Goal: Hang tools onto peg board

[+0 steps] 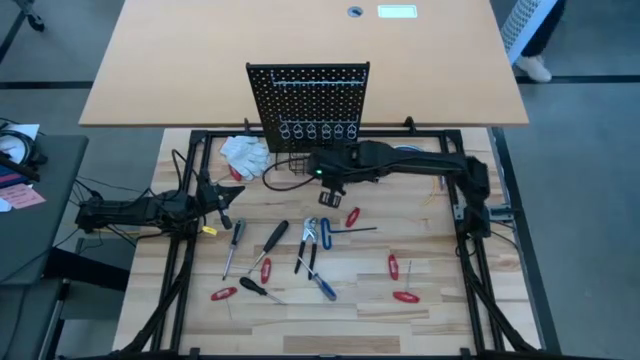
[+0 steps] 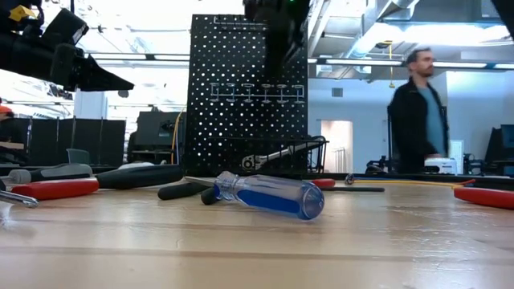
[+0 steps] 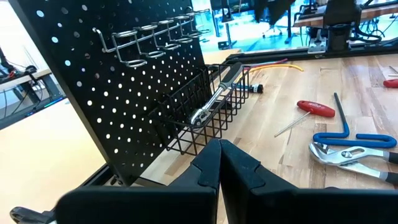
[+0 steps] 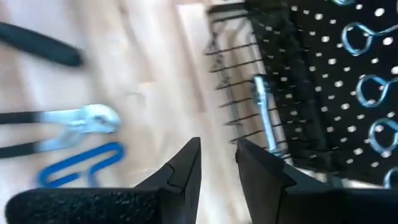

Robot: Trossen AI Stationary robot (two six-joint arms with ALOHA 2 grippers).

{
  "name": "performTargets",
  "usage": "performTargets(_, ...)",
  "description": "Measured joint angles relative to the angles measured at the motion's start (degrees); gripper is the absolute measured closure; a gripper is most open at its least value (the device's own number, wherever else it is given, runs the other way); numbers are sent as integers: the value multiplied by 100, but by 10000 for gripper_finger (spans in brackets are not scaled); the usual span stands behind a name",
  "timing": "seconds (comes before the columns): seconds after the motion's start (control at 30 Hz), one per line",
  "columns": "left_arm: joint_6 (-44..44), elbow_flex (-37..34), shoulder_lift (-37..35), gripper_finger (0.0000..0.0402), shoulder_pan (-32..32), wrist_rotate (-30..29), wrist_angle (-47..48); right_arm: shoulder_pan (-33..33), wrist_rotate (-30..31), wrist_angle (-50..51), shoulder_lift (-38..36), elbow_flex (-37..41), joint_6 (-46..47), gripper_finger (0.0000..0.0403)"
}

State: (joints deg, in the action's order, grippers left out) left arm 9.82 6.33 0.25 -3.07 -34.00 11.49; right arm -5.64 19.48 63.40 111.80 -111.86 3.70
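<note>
Right end effector (image 1: pixel 334 196): held empty, fingers slightly parted, by the wire basket (image 1: pixel 292 166) of the peg board (image 1: pixel 310 95). Left end effector (image 1: pixel 222 196): clenched, empty, at desk's left. Wrench (image 3: pixel 214 99) is lodged in basket; screwdrivers (image 1: pixel 272 238) and pliers (image 1: pixel 309 233) are scattered on desk (image 1: pixel 430 260).

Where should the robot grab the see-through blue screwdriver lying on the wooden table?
Probably the middle of its thick handle, from straight above, one finger on each side. The clear blue-handled screwdriver lies flat on the wooden table, so only its top and sides are free.
</note>
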Motion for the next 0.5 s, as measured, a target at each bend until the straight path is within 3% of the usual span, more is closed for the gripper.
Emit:
performTargets(0.17, -3, 0, 0, 402, 1, 0, 0, 329, -362, -175, -705, 727, 764, 294)
performTargets(0.5, -919, 0, 0, 401, 1, 0, 0, 1315, -471, -2107, -2228, 3770, 3750, 292)
